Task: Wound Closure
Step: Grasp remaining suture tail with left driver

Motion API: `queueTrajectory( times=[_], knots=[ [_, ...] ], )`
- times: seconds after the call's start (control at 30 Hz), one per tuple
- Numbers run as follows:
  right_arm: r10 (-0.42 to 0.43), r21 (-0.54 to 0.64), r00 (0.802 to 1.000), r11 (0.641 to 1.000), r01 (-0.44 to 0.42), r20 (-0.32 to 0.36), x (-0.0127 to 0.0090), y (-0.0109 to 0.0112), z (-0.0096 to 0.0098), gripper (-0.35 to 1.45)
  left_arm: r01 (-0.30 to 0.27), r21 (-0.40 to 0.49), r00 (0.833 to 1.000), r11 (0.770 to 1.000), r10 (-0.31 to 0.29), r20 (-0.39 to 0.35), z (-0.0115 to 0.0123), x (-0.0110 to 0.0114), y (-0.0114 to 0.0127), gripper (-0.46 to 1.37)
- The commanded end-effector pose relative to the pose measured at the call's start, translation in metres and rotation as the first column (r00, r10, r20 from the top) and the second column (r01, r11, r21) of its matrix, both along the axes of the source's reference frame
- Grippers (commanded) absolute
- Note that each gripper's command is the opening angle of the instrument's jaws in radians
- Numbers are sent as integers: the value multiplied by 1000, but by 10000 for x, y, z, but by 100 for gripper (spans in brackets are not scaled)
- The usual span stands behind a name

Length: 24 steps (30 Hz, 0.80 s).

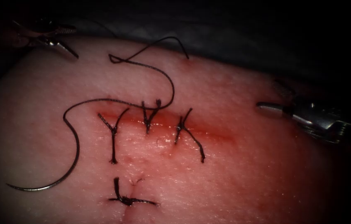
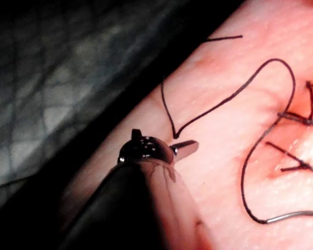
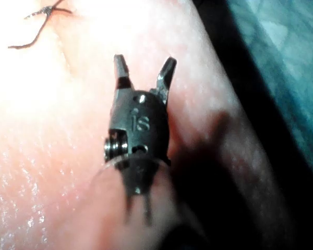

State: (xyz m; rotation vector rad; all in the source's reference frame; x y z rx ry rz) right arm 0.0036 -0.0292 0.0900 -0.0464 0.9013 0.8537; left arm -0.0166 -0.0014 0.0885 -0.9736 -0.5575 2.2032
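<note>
Loosely on glistening tissue (image 1: pixel 233 174): curved steel needle (image 1: pixel 65 172), looping thread (image 1: pixel 159 72); right end effector (image 3: pixel 144 70) agape, empty; left end effector (image 1: pixel 65 49) unclear.

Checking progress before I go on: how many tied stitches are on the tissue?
4. Three cross the cut: left stitch, middle stitch, right stitch. A fourth stitch sits below them, at the picture's lower edge. More may lie outside the view.
</note>
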Motion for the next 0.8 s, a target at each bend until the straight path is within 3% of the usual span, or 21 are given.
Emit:
queueTrajectory(
  times=[0.03,0.27,0.43,0.57,0.8],
  knots=[
    [-21,-17,1000,1000,21,8,0,1,-2,85,-6,-26,999,1000,8,46,-11,-5,-1,49],
    [-106,-74,994,991,108,22,1,6,-3,101,-6,-165,993,986,25,113,-64,-21,-8,49],
    [-150,-89,989,985,150,5,6,10,0,100,-64,-288,989,955,98,107,-97,-32,-30,48],
    [-194,-90,981,977,191,-29,10,9,0,99,-63,-350,979,934,126,159,-112,-40,-44,44],
    [-232,-97,971,969,226,-57,15,7,-2,97,-72,-397,976,915,147,162,-128,-69,-79,44]
  ],
)
